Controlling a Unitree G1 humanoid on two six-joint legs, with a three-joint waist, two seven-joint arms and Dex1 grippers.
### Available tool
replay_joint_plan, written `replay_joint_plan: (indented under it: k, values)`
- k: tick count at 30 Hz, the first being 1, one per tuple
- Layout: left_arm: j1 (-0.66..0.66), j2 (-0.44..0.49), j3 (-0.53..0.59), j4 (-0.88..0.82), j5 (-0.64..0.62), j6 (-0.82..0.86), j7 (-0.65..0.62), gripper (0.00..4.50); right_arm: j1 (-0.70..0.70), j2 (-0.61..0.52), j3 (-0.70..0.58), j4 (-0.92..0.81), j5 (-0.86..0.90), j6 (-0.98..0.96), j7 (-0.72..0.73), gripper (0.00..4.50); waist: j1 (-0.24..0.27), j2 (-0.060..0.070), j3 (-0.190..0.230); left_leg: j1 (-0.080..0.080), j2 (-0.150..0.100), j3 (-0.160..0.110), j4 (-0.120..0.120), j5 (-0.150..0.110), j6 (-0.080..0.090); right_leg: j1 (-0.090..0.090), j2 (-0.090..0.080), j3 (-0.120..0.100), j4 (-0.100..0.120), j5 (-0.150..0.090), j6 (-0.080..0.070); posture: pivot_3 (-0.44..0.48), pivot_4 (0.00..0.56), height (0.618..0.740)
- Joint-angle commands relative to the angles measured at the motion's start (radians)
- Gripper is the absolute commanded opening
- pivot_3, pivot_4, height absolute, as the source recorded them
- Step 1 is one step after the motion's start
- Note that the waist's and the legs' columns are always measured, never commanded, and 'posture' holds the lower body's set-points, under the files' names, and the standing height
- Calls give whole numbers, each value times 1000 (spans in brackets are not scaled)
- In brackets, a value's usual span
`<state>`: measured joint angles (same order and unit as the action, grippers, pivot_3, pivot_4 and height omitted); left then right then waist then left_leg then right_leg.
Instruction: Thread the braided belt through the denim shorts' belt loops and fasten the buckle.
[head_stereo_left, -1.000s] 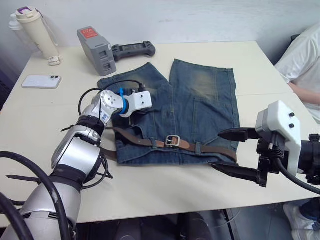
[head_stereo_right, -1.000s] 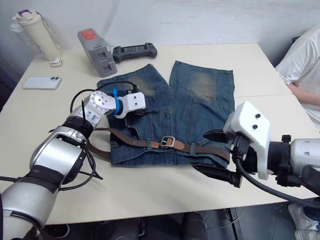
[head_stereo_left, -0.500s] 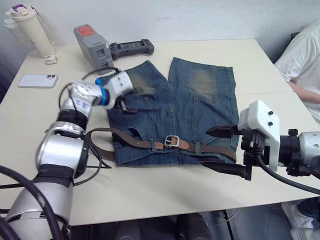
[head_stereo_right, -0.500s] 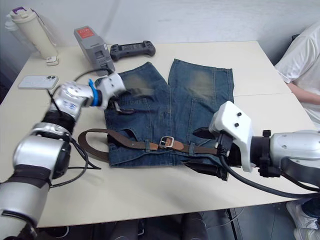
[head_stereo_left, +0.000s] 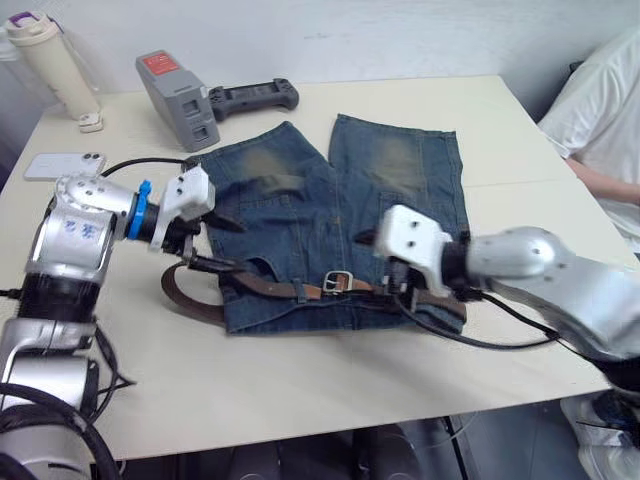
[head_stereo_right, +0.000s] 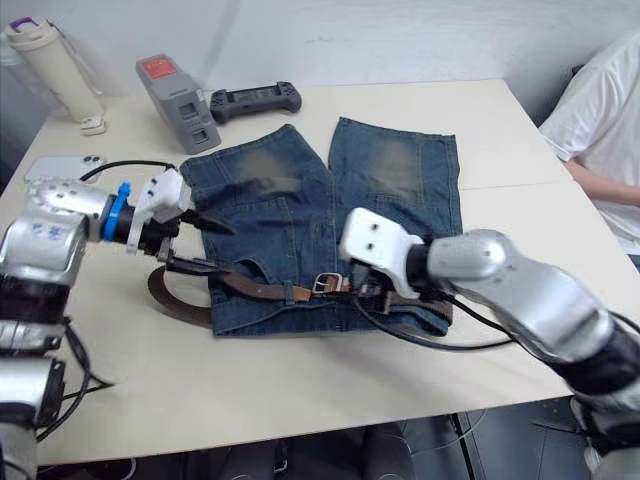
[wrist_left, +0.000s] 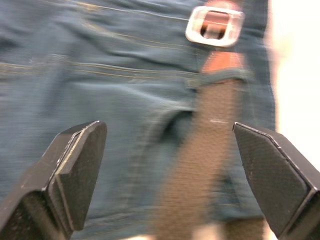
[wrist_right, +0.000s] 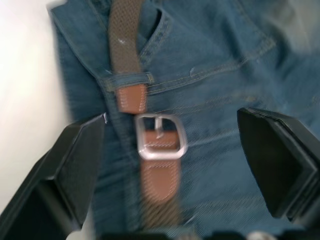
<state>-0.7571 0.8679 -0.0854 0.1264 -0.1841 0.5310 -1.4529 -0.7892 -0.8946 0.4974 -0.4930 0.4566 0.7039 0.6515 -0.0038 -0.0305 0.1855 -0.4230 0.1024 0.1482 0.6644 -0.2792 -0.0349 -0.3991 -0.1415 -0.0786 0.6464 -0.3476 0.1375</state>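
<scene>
**Both grippers spread wide over the belted waistband**

The denim shorts (head_stereo_left: 340, 215) lay flat on the cream table (head_stereo_left: 300, 400), waistband toward the robot and legs pointing away. The braided belt (head_stereo_left: 262, 287) ran along the waistband, and its silver buckle (head_stereo_left: 339, 281) sat at about the middle of that band, with tan leather on either side of the frame.

The left gripper (head_stereo_left: 212, 245) hovered at the waistband's left end, its two black fingers wide apart and holding nothing. One finger (head_stereo_left: 222, 222) reached over the denim farther from the robot, the other lay close over the belt. Behind this gripper, on the robot's left, the belt's free length curled in a loop (head_stereo_left: 185, 298) off the cloth onto the table. In the left wrist view the woven strap (wrist_left: 200, 170) ran between the spread fingers toward the buckle ahead, passing under a belt loop (wrist_left: 220, 76) just short of the tan end.

The right gripper (wrist_right: 172, 165) hovered well above the waistband, its white housing (head_stereo_left: 412, 240) just right of the buckle. Its fingers (wrist_right: 272, 155) were also well spread and empty. In the right wrist view the buckle lay between them, with a tan tip (wrist_right: 132, 98) and another belt loop just beyond it.

Far beyond the left gripper stood a grey box (head_stereo_left: 176, 86), a black controller (head_stereo_left: 250, 96), a phone (head_stereo_left: 62, 165) and a bottle (head_stereo_left: 45, 60). Past the right arm sat a person in a white shirt (head_stereo_left: 600, 110).
</scene>
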Motion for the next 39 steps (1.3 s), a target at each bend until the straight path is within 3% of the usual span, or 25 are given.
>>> replay_joint_plan:
  k: [1, 4, 9, 18, 19, 21, 24, 39]
  values:
    - [57, 43, 32, -213, -79, 146, 26, 4434, -23, 48, 100, 74, -228, -175, 66, 4500, 4, 0, 0, 0, 0, 0, 0, 0, 0, 0, 0, 0, 0, 0, 0, 0, 150, 740]
    - [90, 61, 26, -275, -84, 177, 66, 4434, -6, 88, 114, 108, -305, -228, 102, 4500, 4, 0, 0, 0, 0, 0, 1, 0, 0, 0, 0, 0, 1, 0, 0, 0, 150, 740]
    - [107, 64, 10, -328, -103, 218, 122, 4500, 12, 166, 127, 128, -392, -285, 149, 2941, 3, 0, 0, 0, 0, 0, 1, 0, 0, 0, 0, 0, 2, 0, 0, 0, 150, 740]
    - [108, 55, -21, -345, -119, 216, 161, 4500, 62, 231, 130, 150, -521, -354, 234, 2941, 4, 0, 0, 1, 0, 0, 1, 0, 0, 1, 0, 0, 2, 0, 0, 0, 150, 740]
    - [105, 54, -21, -345, -123, 218, 164, 4500, 66, 237, 124, 152, -530, -357, 236, 2506, 4, 0, 0, 1, 0, 0, 1, 0, 0, 1, 0, 0, 2, 0, 0, 0, 150, 740]
    - [103, 55, -26, -342, -125, 213, 168, 4500, 74, 242, 113, 151, -542, -359, 248, 2081, 3, 0, 0, 1, 0, 0, 1, 0, 0, 1, 0, 0, 2, 0, 0, 0, 150, 740]
    - [104, 56, -28, -342, -131, 212, 171, 4500, 86, 243, 94, 137, -559, -360, 257, 581, 3, 0, 0, 1, 0, 0, 1, 0, 0, 1, 0, 0, 2, 0, 0, 0, 150, 740]
    - [73, 40, -52, -303, -131, 184, 189, 4500, 131, 269, 78, 144, -622, -365, 292, 581, 3, 0, 0, 1, 0, 0, 1, 0, 0, 1, 0, 0, 2, 0, 0, 0, 150, 740]
